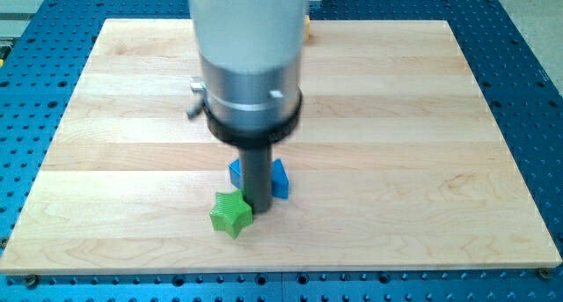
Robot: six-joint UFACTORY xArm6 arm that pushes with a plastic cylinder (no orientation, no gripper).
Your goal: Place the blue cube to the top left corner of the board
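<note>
Wooden board [422,117] on a blue perforated table [528,38], seen from above and in front. The arm's white and silver body [249,64] fills the upper middle of the view and ends in a dark rod [257,174]. There is no hand on this arm, so nothing is clenched or grasped; my tip [259,205] rests on the board below centre. Blue cube [278,179] and blue triangular prism: directly behind the rod, the cube showing on the left of it and the prism on the right, apparently touching, far from the view's top left corner. Green star-shaped block [231,213]: just to the view's lower left of my tip, close beside it. A small yellow object [307,26] shows at the top edge beside the arm; its shape cannot be made out
</note>
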